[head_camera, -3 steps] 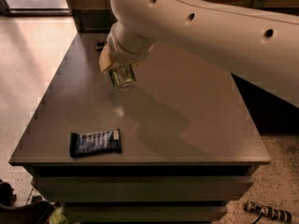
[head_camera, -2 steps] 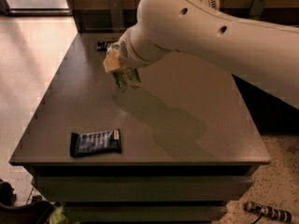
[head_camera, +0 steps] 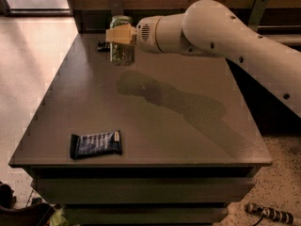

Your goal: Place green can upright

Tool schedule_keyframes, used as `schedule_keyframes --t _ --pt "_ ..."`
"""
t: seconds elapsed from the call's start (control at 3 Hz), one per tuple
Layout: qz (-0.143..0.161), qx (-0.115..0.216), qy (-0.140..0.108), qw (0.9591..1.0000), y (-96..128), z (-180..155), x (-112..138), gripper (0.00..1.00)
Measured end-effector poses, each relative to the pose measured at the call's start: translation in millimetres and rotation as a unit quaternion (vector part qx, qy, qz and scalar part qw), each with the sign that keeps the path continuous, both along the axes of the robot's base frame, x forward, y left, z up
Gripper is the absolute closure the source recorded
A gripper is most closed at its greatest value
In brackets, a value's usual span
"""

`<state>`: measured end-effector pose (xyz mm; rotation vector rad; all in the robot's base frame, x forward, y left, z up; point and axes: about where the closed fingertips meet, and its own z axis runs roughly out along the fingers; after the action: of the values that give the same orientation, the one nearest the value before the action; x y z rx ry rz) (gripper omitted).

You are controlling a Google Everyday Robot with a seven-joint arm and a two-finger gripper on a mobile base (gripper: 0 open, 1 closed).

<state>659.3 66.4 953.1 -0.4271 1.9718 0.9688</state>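
Note:
The green can (head_camera: 122, 53) stands upright in my gripper (head_camera: 121, 35) over the far left part of the grey table (head_camera: 188, 140). The tan fingers (head_camera: 123, 34) clasp the can across its upper half. Its silver top shows above the fingers and its lower body hangs below them. The can's shadow falls on the table to the right of and nearer than the can. Its base is clear of the tabletop. The white arm reaches in from the right.
A flat dark-blue snack wrapper (head_camera: 96, 144) lies near the table's front left corner. A small dark object (head_camera: 102, 45) sits at the back left, just left of the can. A wall runs behind the table. A striped object (head_camera: 269, 213) lies on the floor at the bottom right.
The arm has swung back and away from the camera, and the wrist has turned. The can has moved with the gripper toward the far left of the table and now stands upright.

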Motion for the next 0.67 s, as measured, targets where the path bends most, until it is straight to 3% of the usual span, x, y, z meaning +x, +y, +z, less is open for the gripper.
schedule_keyframes --t 0.33,0.67 --pt "0.070 0.024 -0.039 0.9965 12.6 12.6 -9.9 1.00" --pt "0.148 0.007 -0.113 0.9826 38.0 23.0 -30.1 1.00"
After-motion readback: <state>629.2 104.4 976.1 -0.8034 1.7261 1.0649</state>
